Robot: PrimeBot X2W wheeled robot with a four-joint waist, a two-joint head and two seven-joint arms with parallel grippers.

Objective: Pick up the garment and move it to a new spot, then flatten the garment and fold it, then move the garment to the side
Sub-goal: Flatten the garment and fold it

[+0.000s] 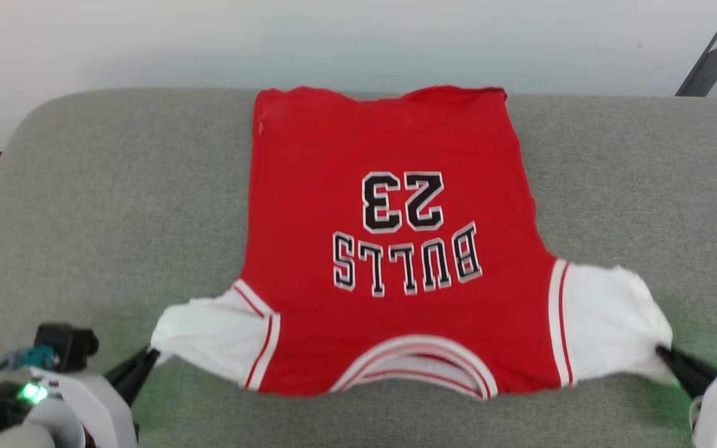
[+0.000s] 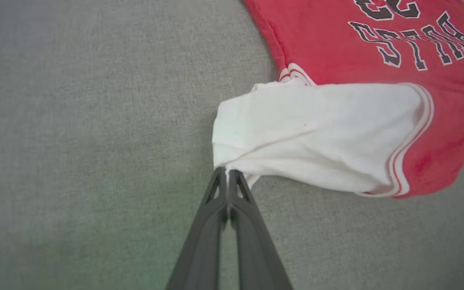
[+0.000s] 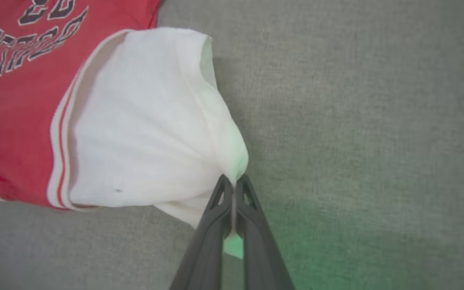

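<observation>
A red jersey [image 1: 389,249] is laid out flat on a grey upholstered cushion [image 1: 116,218], roughly in the middle of it in the head view. The striped collar [image 1: 417,367] is turned toward the robot, and the hem [image 1: 383,93] is placed at the far edge of the cushion, close under a pale wall [image 1: 333,37]. The number 23 [image 1: 403,202] and the lettering BULLS [image 1: 405,261], printed in black with white outlines, are seen upside down from the head camera. The two white sleeves are drawn outward to either side, each edged with white and red stripe trim where it is joined to the red body.

The left gripper [image 1: 147,361] is pressed together on the outer corner of the left-hand sleeve [image 1: 209,336]. In the left wrist view the two dark fingers are seen closed, with a thin fold of white cloth caught between the tips, and the sleeve is pulled into creases that run to that point. The right gripper [image 1: 666,354] is likewise closed on the outer corner of the right-hand sleeve [image 1: 613,323]. In the right wrist view a strip of white cloth is seen squeezed between the fingers and showing lower down in the gap.

A green glow is cast on the cushion near each wrist, and a small green light [image 1: 33,392] is lit on the left wrist housing. A dark angled bar [image 1: 707,68] is visible at the upper right, beyond the cushion.
</observation>
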